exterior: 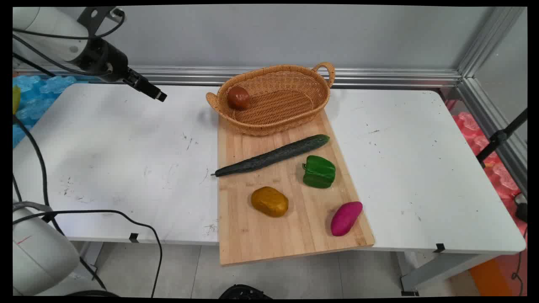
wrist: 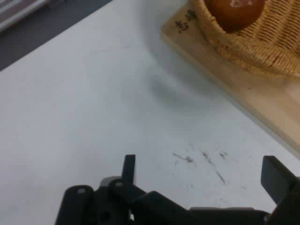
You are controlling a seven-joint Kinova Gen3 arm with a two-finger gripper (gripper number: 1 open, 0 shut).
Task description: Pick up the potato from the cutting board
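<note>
My gripper (exterior: 159,96) hangs above the white table's far left part, empty and open, left of the wicker basket (exterior: 290,120). In the hand view its two black fingers (wrist: 129,166) stand wide apart over bare table, gripper (wrist: 202,174). The basket (wrist: 262,51) sits on the far end of a wooden board (exterior: 290,227), and a reddish-brown round fruit (exterior: 238,97) lies in its left end. That fruit (wrist: 233,11) shows at the hand view's top edge. The board's corner (wrist: 197,40) lies just beyond the gripper.
On the board lie a long dark cucumber (exterior: 273,155), a green pepper (exterior: 319,171), a yellow-brown potato (exterior: 270,201) and a purple sweet potato (exterior: 345,218). The board overhangs the table's near edge. Black cables hang at the left.
</note>
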